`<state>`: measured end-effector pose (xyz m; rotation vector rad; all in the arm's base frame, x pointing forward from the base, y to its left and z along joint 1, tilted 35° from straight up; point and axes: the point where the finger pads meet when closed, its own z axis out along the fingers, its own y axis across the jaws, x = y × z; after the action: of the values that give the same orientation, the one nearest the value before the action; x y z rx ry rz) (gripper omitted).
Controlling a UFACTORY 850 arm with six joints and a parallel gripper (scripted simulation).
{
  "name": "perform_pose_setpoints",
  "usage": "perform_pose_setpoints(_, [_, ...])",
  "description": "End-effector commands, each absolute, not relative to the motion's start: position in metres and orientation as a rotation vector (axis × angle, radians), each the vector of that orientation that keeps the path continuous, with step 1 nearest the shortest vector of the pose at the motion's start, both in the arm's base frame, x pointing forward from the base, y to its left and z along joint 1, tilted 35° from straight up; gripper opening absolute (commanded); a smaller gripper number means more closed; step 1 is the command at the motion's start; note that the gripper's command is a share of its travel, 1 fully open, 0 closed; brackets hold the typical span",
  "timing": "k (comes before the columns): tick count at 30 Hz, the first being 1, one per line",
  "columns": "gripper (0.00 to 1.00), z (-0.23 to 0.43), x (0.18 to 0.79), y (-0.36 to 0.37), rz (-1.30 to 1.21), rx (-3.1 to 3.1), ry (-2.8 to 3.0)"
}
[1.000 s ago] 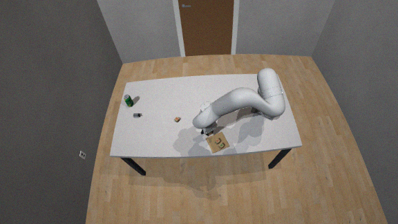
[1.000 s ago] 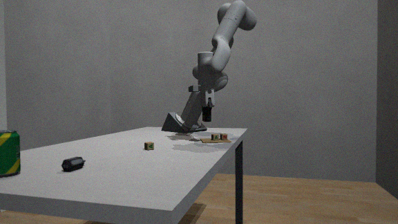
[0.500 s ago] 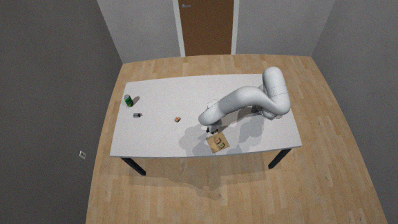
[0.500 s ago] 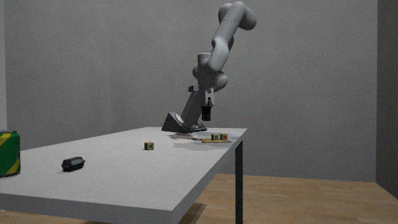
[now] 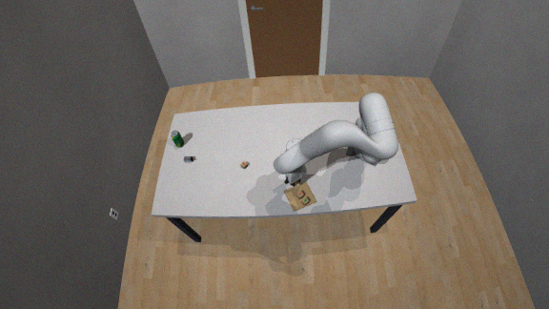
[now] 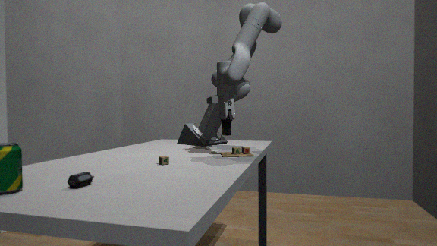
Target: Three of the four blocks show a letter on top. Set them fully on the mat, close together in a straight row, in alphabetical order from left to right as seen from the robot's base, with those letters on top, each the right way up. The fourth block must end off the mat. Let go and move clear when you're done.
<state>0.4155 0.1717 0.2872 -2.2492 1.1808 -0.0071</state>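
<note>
Two letter blocks stand side by side on the tan mat [image 5: 290,195] [image 6: 226,154] near the table's front edge: one with red print [image 5: 300,195] [image 6: 246,149] and one with green print [image 5: 305,201] [image 6: 236,150]. A third block [image 5: 244,164] [image 6: 163,160] lies alone on the table, well left of the mat. My gripper [image 5: 293,180] [image 6: 226,128] hangs above the table just beside the mat's edge. It is shut on the fourth block, which is mostly hidden between the dark fingers. The top letters are too small to read.
A green and yellow can [image 5: 177,138] [image 6: 9,167] stands at the far left of the white table [image 5: 229,129] [image 6: 133,197]. A small black object [image 5: 190,158] [image 6: 80,179] lies near it. The robot base sits at the table's right end.
</note>
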Motion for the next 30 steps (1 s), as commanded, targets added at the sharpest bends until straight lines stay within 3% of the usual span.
perform_pose_setpoints(1, [0.28,0.276,0.420,0.179,-0.008,-2.247,1.179])
perform_pose_setpoints(30, [0.28,0.218,0.437,0.214,-0.008,-2.247,1.180])
